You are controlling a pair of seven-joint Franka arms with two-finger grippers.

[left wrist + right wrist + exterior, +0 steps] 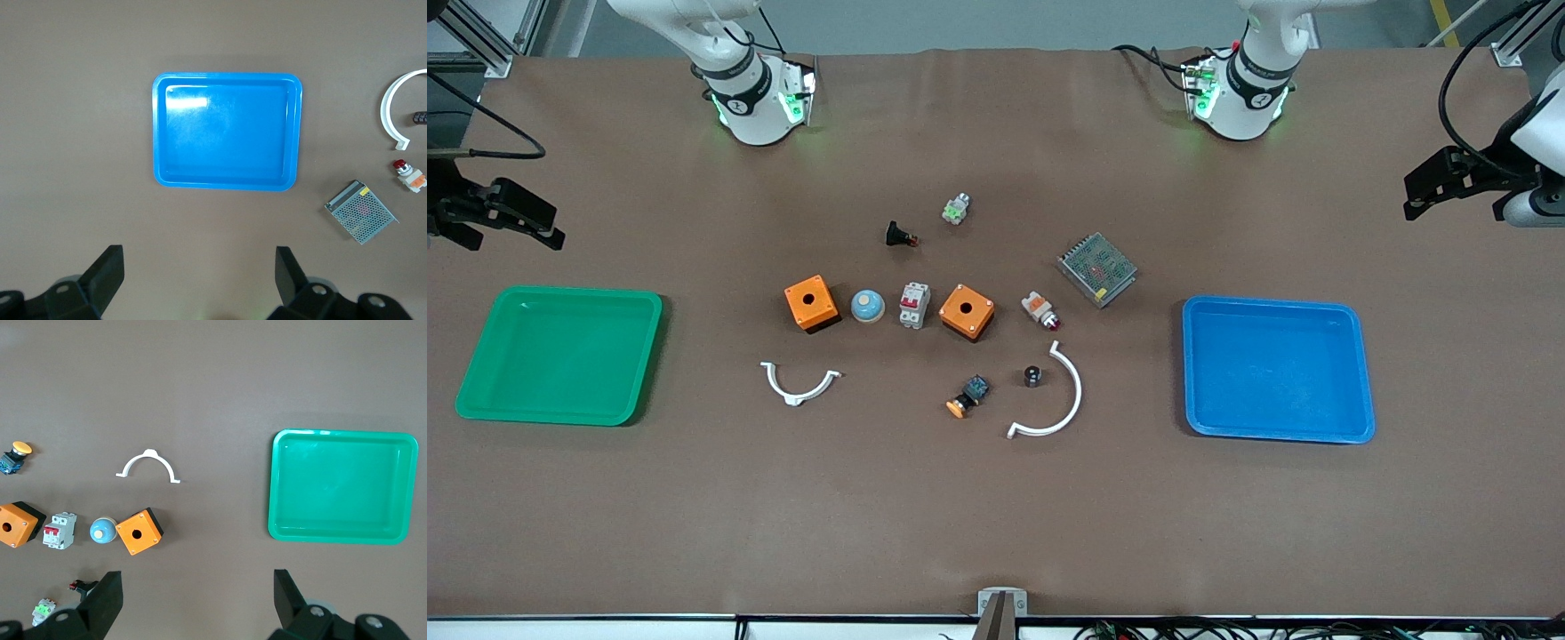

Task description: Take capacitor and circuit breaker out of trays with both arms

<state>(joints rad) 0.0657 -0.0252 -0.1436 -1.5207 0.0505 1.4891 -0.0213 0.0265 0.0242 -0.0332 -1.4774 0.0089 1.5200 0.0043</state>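
Right end effector [193, 600] view: breaker [59, 531]

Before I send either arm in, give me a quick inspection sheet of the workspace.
Surface: brown table, flat.
Job's things: capacitor beside the larger white arc; breaker between the blue dome and an orange box. Green tray and blue tray hold nothing.
Clutter: second orange box, mesh box, push button, smaller arc, small parts.
Grippers: left gripper open, above the table by the blue tray; right gripper open, near the green tray; both wait.
Cables: at the bases and table edges.
Surroundings: two more white robot arms at the back table edge, grey floor and metal frames beyond.
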